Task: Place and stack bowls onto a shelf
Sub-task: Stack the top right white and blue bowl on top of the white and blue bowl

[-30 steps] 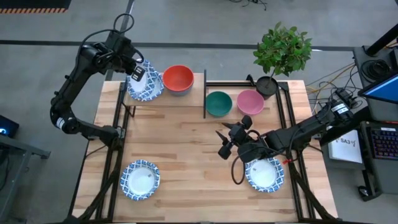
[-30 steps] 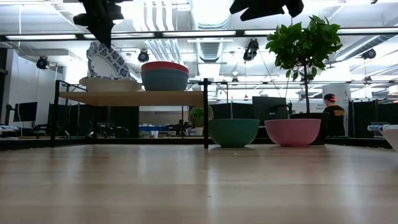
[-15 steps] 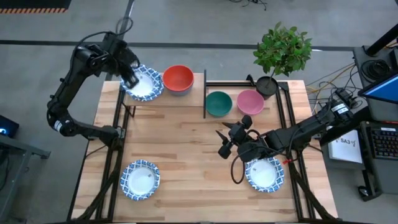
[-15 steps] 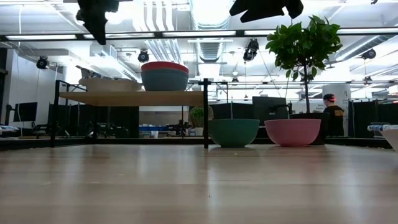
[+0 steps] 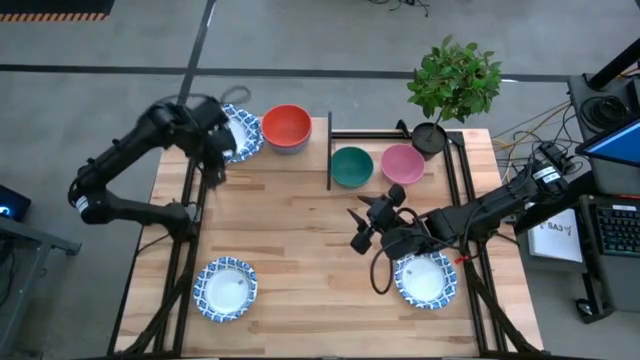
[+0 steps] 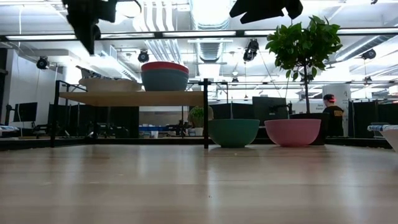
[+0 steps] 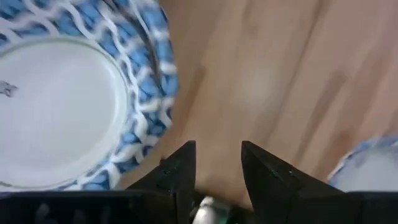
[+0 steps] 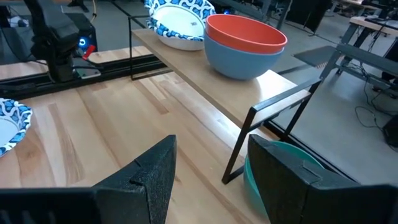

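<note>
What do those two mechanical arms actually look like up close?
Both arms are black and slender, built of tube-like segments joined at bulky rounded joints. The left arm has thin black cabling along it; the right arm shows a white band near its far end. Each ends in a tool with two flat, wedge-shaped black fingers, matte and unmarked.

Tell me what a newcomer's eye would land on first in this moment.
Probably the red bowl nested in the blue bowl on the shelf, beside a white patterned plate. Next, the leafy plant at the table's far right corner, with the green bowl and pink bowl before it. The left gripper hangs empty near the shelf.
</note>
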Robot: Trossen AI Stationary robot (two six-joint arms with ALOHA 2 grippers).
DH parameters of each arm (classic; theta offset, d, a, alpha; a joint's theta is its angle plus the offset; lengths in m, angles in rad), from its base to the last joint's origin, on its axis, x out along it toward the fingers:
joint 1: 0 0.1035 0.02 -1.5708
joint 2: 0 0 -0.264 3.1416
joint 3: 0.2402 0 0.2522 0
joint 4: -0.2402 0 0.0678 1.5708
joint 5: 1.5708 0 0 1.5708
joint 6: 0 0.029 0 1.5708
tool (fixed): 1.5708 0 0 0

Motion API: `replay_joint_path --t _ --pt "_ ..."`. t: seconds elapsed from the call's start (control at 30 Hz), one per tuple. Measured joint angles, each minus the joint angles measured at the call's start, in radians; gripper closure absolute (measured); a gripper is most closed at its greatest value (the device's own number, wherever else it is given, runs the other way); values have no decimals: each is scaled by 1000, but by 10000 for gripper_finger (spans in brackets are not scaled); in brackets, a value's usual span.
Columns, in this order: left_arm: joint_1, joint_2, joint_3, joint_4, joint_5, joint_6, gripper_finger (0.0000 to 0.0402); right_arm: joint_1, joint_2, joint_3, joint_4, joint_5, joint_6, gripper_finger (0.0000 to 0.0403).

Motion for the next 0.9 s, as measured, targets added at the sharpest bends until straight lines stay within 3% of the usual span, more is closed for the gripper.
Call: replay_joint_path --t 0.23,0.53,0.77,0.9 --pt "-194 -22 -96 1 -371 97 290 -21 0 -15 -1 -2 8 213" --pt "-207 -60 -166 97 -500 162 290 -22 0 -15 -1 -4 7 213" --pt "-205 -47 -225 112 -514 198 290 -22 0 -16 -1 -4 7 213" --pt "-205 -41 -252 138 -570 200 290 -22 0 -17 -1 -4 7 213"
